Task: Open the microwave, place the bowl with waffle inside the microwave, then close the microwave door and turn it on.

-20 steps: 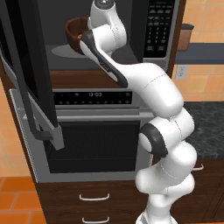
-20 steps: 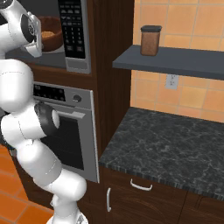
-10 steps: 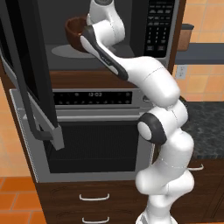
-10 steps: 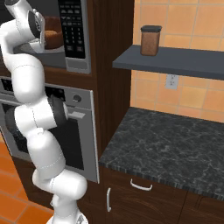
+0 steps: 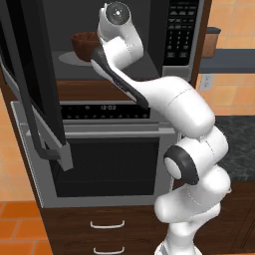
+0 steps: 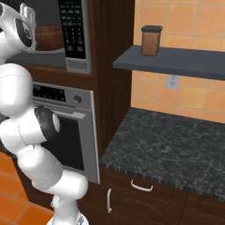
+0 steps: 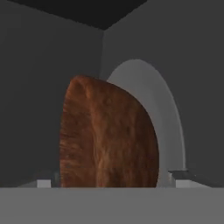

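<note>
The bowl [image 5: 85, 46] sits on the turntable [image 7: 168, 131] inside the microwave [image 5: 182, 35], gripper [image 7: 111, 181] released around it; rigid, light wood, likely best gripped at the rim

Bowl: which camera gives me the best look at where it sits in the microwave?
Left base view: the bowl sits on the turntable inside the open microwave. Right base view catches a large part of the brown bowl past the arm. Hand view shows its wooden side close up, rolled sideways.
</note>
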